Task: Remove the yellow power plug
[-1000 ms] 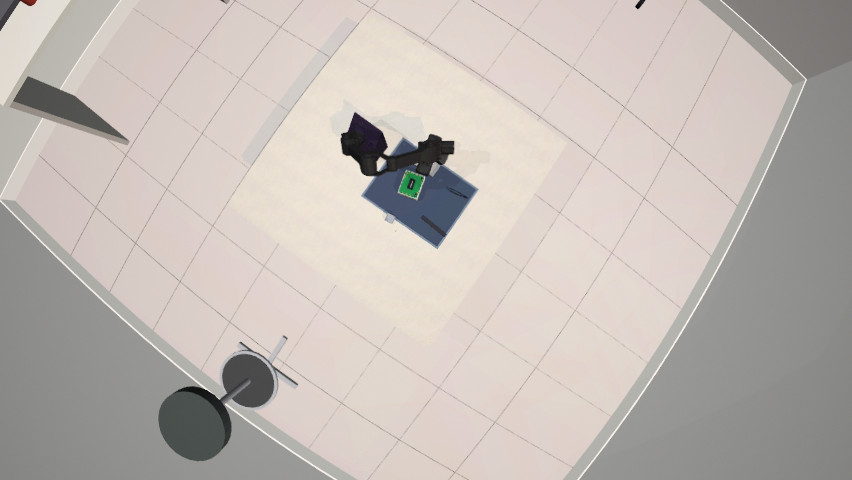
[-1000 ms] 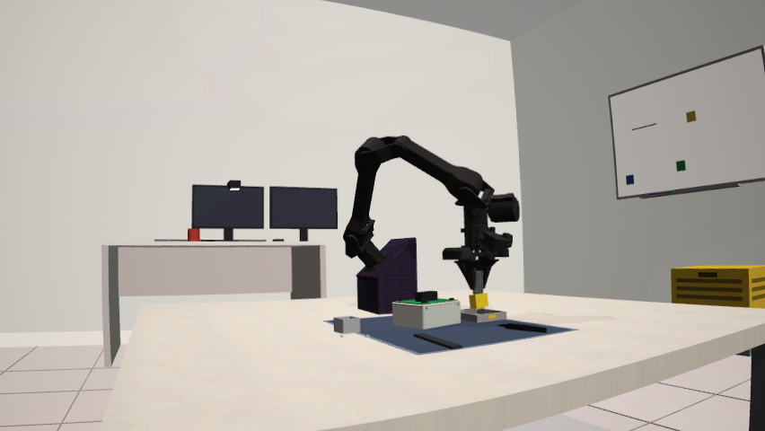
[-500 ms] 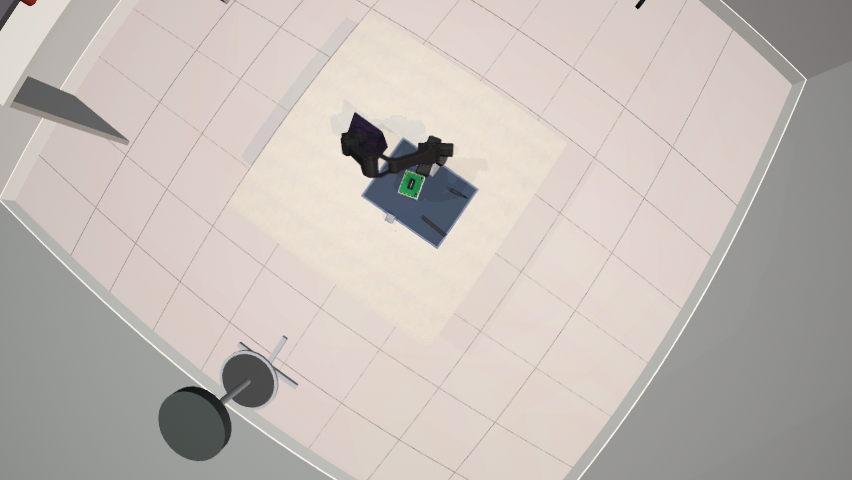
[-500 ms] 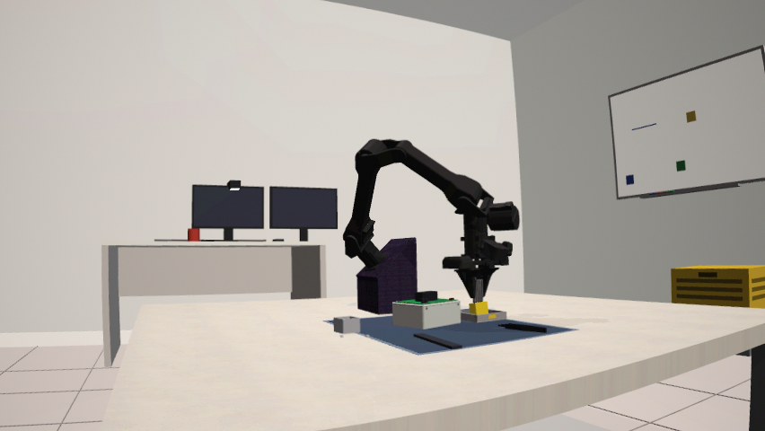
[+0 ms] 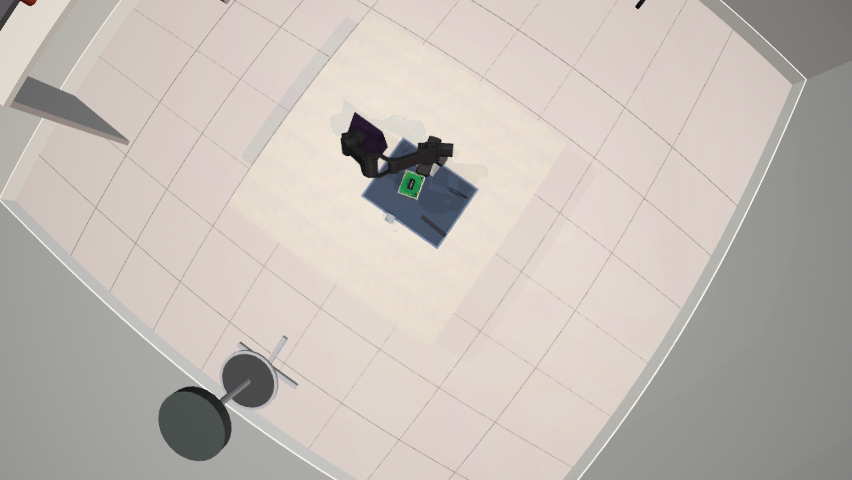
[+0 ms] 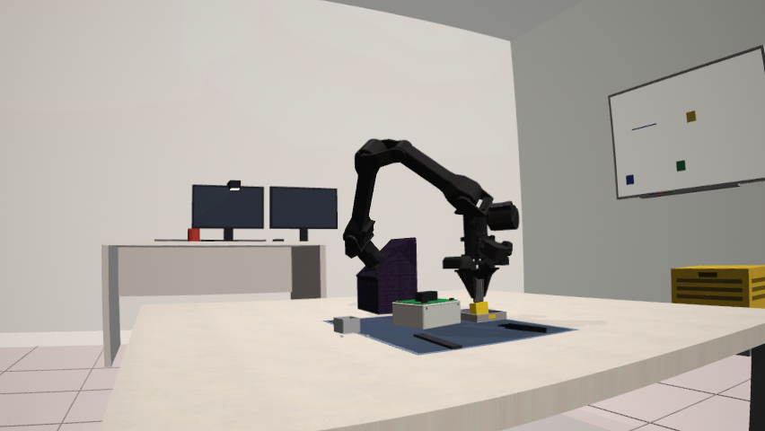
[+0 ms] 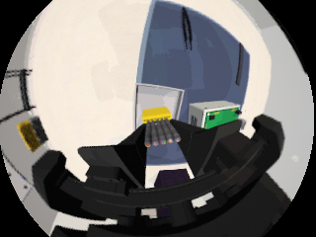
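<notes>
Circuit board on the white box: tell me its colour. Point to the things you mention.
The circuit board [image 5: 406, 189] [image 6: 415, 302] [image 7: 228, 118] is green, with a black socket on it; the top view shows it best.

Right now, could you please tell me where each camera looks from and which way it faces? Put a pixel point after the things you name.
Top: high above the table, facing down; the arm [image 5: 411, 159] shows from above, its fingers hidden.
Exterior: beyond the table's edge, near table height, facing across it; the whole arm [image 6: 425, 165] shows side-on, gripper [image 6: 479, 301] downward.
Wrist: on the arm by the gripper [image 7: 160, 120], facing past its fingers toward the grey tray [image 7: 158, 94]; black gripper parts fill the lower half.
Exterior and wrist share the yellow plug [image 6: 479, 309] [image 7: 156, 114].
</notes>
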`<state>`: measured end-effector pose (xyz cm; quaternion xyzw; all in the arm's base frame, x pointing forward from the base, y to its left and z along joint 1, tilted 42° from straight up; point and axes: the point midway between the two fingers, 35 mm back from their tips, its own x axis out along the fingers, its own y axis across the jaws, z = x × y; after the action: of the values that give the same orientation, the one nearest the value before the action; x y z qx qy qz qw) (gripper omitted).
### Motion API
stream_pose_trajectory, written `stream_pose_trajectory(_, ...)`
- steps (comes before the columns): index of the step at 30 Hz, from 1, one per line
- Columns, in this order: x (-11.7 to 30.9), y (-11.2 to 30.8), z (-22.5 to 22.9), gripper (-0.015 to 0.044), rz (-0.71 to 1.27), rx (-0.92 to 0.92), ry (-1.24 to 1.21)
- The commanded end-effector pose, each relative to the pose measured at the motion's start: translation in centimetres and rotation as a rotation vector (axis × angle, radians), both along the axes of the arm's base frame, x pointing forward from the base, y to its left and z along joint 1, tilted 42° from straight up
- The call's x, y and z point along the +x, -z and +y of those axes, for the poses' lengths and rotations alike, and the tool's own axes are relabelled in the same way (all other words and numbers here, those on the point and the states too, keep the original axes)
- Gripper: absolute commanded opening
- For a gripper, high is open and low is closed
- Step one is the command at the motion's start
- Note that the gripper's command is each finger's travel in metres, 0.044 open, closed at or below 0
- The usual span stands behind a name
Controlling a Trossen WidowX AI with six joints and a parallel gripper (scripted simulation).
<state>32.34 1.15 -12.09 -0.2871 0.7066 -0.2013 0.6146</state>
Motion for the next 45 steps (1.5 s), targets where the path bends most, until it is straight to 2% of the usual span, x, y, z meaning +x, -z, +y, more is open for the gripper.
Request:
stream_pose_trajectory(1, -0.17, 0.44, -0.68, 0.0, 0.006, -0.007, 0.01)
stream_pose_trajectory(14, 0.01, 0.0, 0.0, 0.0, 0.0, 0.0, 0.0)
stream_pose_trajectory(31, 0.01, 0.0, 0.0, 0.044, 0.0, 0.0, 0.0)
stream_pose_trajectory(45, 0.01, 0.0, 0.0, 0.044, 0.0, 0.0, 0.0)
